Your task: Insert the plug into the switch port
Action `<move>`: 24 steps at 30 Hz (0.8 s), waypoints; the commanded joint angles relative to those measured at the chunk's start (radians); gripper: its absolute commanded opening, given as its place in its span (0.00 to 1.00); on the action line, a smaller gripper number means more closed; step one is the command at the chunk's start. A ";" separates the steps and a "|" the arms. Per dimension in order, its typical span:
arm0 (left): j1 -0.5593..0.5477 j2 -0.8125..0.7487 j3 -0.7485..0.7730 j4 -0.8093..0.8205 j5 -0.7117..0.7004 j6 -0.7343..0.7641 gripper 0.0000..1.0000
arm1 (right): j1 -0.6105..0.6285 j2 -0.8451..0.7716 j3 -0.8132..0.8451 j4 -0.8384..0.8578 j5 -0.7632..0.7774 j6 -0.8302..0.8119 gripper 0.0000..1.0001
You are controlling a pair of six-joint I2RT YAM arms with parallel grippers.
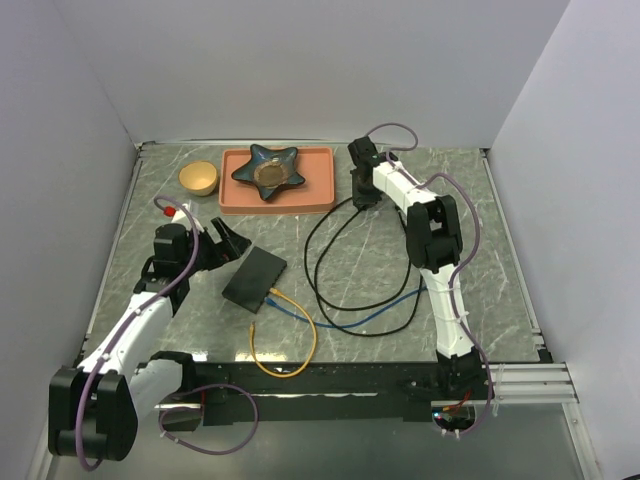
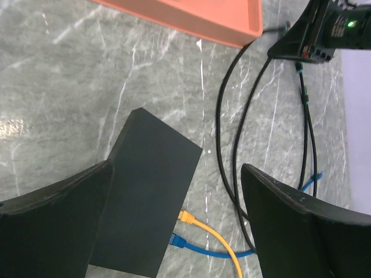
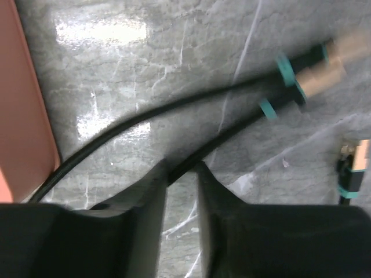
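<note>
The switch port (image 1: 253,277) is a flat black box lying on the marble table, also in the left wrist view (image 2: 145,191). A yellow plug (image 2: 186,216) and a blue plug (image 2: 177,240) lie at its near side. My left gripper (image 1: 230,243) hovers open over the box, jaws wide (image 2: 175,167). My right gripper (image 1: 362,196) is down by the tray's right end. Its narrow jaws (image 3: 181,165) are closing on a black cable (image 3: 232,127). That cable's tan plug end (image 3: 322,72), with teal bands, lies blurred further along.
An orange-pink tray (image 1: 232,200) holding a dark star-shaped dish (image 1: 268,168) stands at the back, with a yellow bowl (image 1: 198,177) to its left. Black cable loops (image 1: 340,260), a blue cable (image 1: 350,322) and a yellow cable (image 1: 290,335) sprawl across the middle. Another tan plug (image 3: 353,168) lies nearby.
</note>
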State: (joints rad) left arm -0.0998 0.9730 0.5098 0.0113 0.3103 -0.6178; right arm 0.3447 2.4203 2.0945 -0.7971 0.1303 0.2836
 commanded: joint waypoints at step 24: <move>-0.005 0.001 0.001 0.062 0.058 -0.005 0.99 | 0.127 -0.569 -0.478 0.306 -0.257 -0.254 0.00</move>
State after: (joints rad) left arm -0.1009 1.0027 0.5098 0.0189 0.3370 -0.6163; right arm 0.4175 2.0056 1.6062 -0.5873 -0.0238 0.1322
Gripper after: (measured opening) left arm 0.985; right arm 0.132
